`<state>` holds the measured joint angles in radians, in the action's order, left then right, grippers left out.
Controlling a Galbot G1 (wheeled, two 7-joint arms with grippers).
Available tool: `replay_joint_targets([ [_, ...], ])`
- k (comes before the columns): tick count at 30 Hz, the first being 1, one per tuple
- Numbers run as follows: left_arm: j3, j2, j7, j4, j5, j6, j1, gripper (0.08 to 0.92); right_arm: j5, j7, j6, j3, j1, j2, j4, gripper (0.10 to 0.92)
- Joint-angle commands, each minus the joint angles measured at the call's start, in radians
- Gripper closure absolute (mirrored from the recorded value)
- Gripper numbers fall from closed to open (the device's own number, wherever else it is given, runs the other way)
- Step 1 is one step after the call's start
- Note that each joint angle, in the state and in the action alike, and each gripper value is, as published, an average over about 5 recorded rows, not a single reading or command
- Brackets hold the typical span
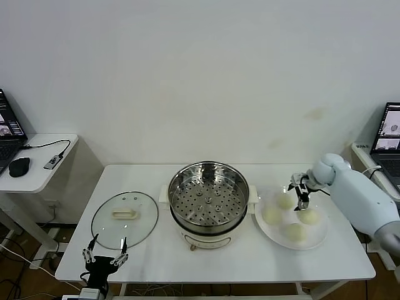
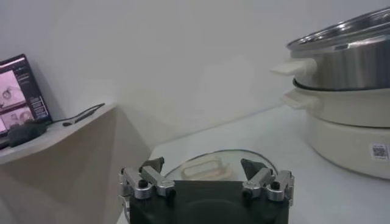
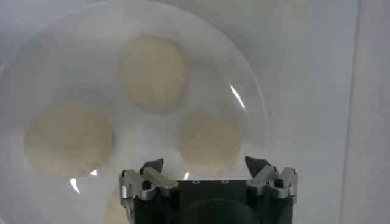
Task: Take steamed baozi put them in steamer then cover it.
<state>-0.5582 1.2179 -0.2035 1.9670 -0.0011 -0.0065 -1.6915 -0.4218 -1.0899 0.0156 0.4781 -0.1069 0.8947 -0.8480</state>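
Observation:
The steamer, a shiny steel pot with a perforated tray on a cream base, stands uncovered at the table's middle; its side shows in the left wrist view. Four cream-white baozi lie on a white plate to its right. My right gripper hovers open over the plate's far side, just above the baozi. In the right wrist view the gripper is open above one baozi, with others beside it. My left gripper is open and empty near the front left edge.
A glass lid with a cream handle lies flat on the table left of the steamer, just beyond the left gripper. A side table with a mouse stands at the left. A laptop stands at the right.

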Motion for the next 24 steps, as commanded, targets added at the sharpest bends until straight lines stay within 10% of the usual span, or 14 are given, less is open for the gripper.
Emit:
replay_joint_targets([
  [1, -0.001, -0.001, -0.002, -0.001, 0.004, 0.000, 0.000, 0.177, -0.008, 0.008, 0.005, 0.022, 0.018, 0.032, 0.051, 0.203],
  [24, -0.001, 0.001, -0.003, 0.003, 0.015, -0.006, -0.004, 0.177, 0.014, 0.017, -0.005, 0.047, 0.033, 0.045, 0.053, 0.403],
])
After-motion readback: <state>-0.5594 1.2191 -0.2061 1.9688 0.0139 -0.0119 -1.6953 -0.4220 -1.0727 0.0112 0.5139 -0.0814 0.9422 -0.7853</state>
